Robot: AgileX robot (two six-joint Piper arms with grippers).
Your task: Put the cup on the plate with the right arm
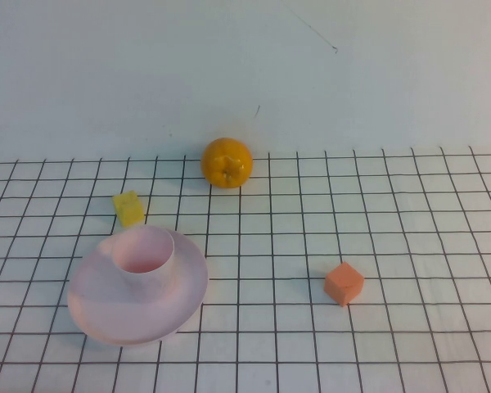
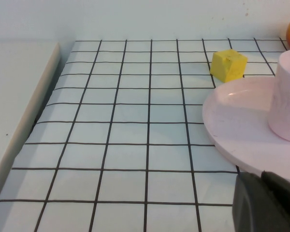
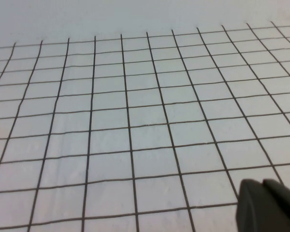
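The pale pink cup point(image 1: 144, 255) stands upright on the pale pink plate point(image 1: 114, 315) at the front left of the gridded table. Both also show in the left wrist view: the cup point(image 2: 287, 99) on the plate point(image 2: 241, 125). Neither arm shows in the high view. My left gripper point(image 2: 262, 181) is shut and empty, just in front of the plate's near rim. My right gripper point(image 3: 262, 184) is shut and empty over bare grid cloth, away from the cup and plate.
An orange fruit point(image 1: 227, 162) sits at the back centre. A yellow block point(image 1: 129, 208) lies just behind the plate, also in the left wrist view point(image 2: 228, 65). An orange cube point(image 1: 344, 283) lies at the front right. A white ledge point(image 2: 14, 106) borders the cloth's left edge.
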